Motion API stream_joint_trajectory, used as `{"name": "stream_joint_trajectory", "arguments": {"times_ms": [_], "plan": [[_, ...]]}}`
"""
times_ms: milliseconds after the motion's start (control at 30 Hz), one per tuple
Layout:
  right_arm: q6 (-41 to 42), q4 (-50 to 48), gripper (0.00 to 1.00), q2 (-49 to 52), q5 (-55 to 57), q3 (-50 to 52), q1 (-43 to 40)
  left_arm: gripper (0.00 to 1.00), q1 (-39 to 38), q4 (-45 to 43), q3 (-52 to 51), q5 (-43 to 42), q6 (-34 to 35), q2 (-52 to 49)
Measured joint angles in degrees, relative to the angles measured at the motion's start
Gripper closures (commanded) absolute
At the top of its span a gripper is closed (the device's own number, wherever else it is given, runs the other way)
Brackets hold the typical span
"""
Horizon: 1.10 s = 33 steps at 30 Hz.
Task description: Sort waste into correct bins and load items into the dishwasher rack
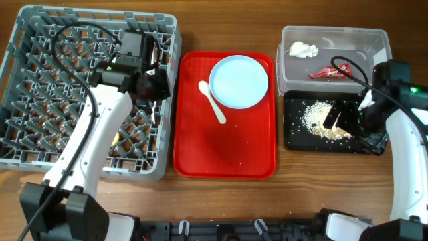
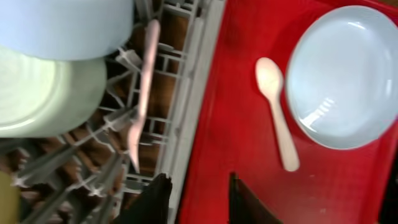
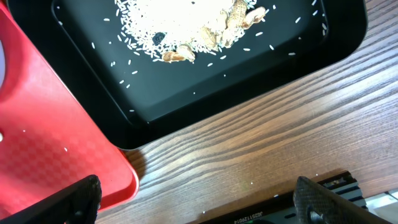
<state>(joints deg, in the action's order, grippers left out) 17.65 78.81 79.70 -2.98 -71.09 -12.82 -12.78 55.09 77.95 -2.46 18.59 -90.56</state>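
From above, the grey dishwasher rack (image 1: pixel 40 40) takes the left part of the table (image 1: pixel 221 201). The left arm (image 1: pixel 100 130) reaches over it toward its right side. The red serving tray (image 1: pixel 224 147) lies in the middle of the table. On it are the pale blue plate (image 1: pixel 239 81) and, just beside the plate, the white spoon (image 1: pixel 212 102). At the far right corner stands the clear tub (image 1: pixel 374 40), with the white tissue (image 1: pixel 303 49) and the red wrapper (image 1: pixel 332 72) inside. Just next to it, toward the near edge, is the black tray (image 1: pixel 297 137), which holds the food scraps (image 1: pixel 317 119). The right arm (image 1: pixel 404 147) comes over the right end of this tray.

In the left wrist view, the left hand (image 2: pixel 198 186) hangs over the right wall of the rack. Its fingers are a little apart and nothing is between them. The white knife (image 2: pixel 144 93) lies across the pegs inside the rack, near that wall. Further in are the light green bowl (image 2: pixel 43 87) and the pale blue bowl (image 2: pixel 62 25), close together.

In the right wrist view, the right hand (image 3: pixel 198 183) is spread wide and holds nothing. It is above the right end of the black tray. A corner of the red serving tray shows at the left.
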Motion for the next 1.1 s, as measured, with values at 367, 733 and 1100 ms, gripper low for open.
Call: {"name": "stream_joint_trajectory", "arguments": {"times_ms": [367, 733, 1100], "plan": [[0.0, 0.0, 0.00, 0.0, 0.0, 0.0, 0.0, 0.51, -11.4, -9.6, 0.0, 2.8, 13.4, -7.4], [0.0, 0.3, 0.00, 0.0, 0.0, 0.0, 0.0, 0.51, -13.4, -25.6, -0.1, 7.3, 23.2, -22.3], [0.0, 0.5, 0.00, 0.0, 0.0, 0.0, 0.0, 0.47, -12.3, -29.2, -0.1, 10.8, 27.5, -24.8]]}}
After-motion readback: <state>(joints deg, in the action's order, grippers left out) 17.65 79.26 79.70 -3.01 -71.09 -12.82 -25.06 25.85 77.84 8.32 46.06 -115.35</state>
